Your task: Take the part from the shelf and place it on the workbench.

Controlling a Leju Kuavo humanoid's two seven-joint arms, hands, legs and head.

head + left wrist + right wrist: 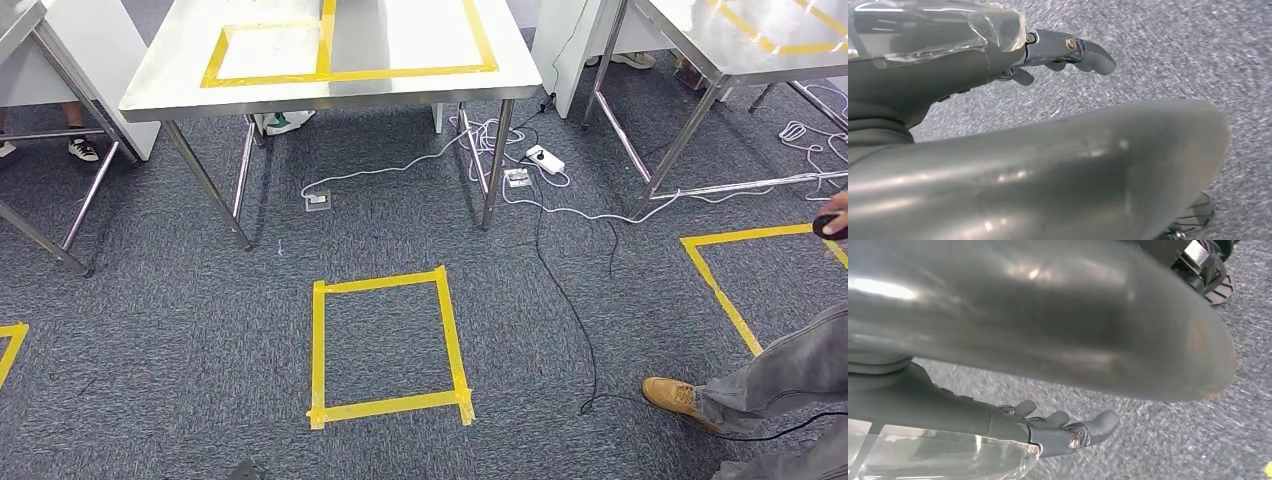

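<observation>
Three steel-legged counters show in the head view: a white-topped counter [180,70] marked with yellow tape, and a steel counter [700,30] on either side. A yellow tape square [318,340] lies on the grey carpet [150,300], white cables [480,150] trail beneath, and a person's tan boot [678,398] stands at the side.

In the left wrist view, the left hand [1068,50] hangs above carpet, fingers loosely curled, holding nothing.

In the right wrist view, the right hand [1068,430] hangs likewise, fingers gently bent, empty. Where the part lies I cannot tell.
</observation>
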